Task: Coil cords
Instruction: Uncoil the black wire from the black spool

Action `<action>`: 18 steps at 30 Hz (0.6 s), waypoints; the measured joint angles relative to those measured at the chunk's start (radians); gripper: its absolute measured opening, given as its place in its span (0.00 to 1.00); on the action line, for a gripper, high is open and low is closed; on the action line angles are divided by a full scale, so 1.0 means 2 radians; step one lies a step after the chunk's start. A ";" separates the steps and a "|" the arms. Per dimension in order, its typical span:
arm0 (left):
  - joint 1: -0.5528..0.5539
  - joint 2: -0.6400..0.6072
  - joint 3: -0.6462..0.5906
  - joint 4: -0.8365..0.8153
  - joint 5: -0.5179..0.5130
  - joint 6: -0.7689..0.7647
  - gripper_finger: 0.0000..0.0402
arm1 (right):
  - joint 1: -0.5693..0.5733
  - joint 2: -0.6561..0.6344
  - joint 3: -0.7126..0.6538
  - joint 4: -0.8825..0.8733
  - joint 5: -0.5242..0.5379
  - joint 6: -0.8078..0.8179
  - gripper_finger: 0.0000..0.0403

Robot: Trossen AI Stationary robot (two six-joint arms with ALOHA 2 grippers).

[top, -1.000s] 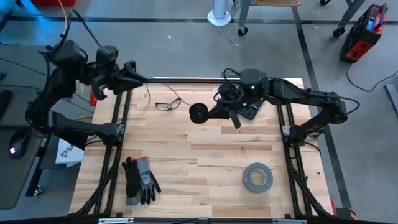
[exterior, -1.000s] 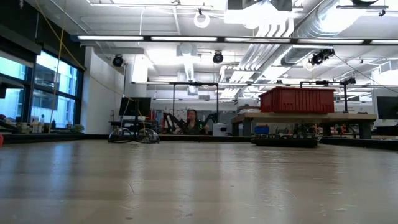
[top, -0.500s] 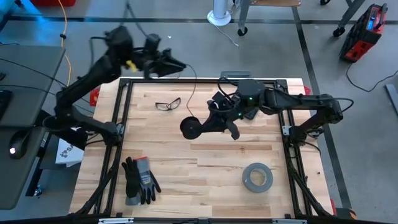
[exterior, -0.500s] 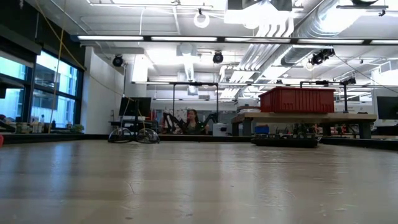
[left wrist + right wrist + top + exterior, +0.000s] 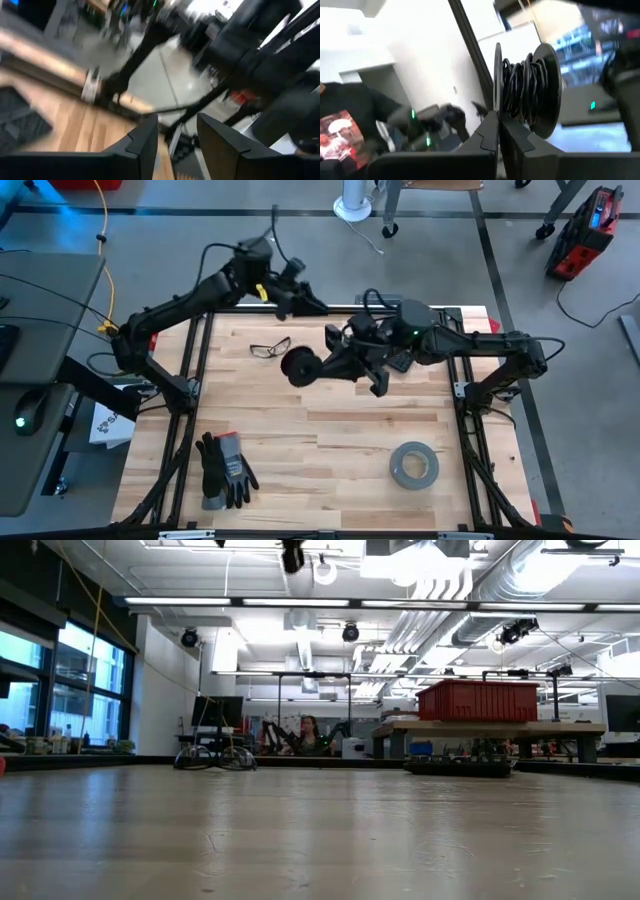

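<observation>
The small round black spool (image 5: 297,367) is held over the table's far middle by my right gripper (image 5: 318,366). Thin dark cord is wound on its core (image 5: 522,87). My left gripper (image 5: 316,307) is at the table's far edge, just beyond the spool. Its fingers stand apart in the blurred left wrist view (image 5: 177,145). A thin dark line (image 5: 200,105) runs ahead of them, but I cannot tell whether it touches them. A dark piece (image 5: 292,555) hangs in at the top of the low view. My right gripper pinches one flat flange of the spool at its rim (image 5: 497,112) between its two fingers. The fingers come about level from the table's right side. The spool is lifted clear of the table, its flanges on edge.
Safety glasses (image 5: 270,347) lie left of the spool. A pair of dark gloves (image 5: 225,470) lies near the front left, and the grey tape roll (image 5: 413,465) near the front right. The dark frame rail (image 5: 240,308) runs along the far edge. A person (image 5: 308,735) sits far behind.
My left gripper has swept along the far edge toward the table's right, from the far-left corner to just beyond the spool. My right gripper has carried the spool a little toward the table's left, still lifted.
</observation>
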 joint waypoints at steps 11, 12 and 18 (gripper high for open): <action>-0.038 -0.070 -0.187 -0.053 -0.012 0.026 0.33 | -0.032 -0.009 0.000 0.042 -0.001 -0.013 0.00; -0.042 -0.085 -0.207 -0.053 -0.013 0.020 0.33 | -0.036 -0.012 0.000 0.034 -0.001 -0.022 0.00; -0.036 -0.214 -0.316 -0.058 -0.034 -0.023 0.33 | -0.060 -0.046 0.000 -0.064 -0.002 -0.067 0.00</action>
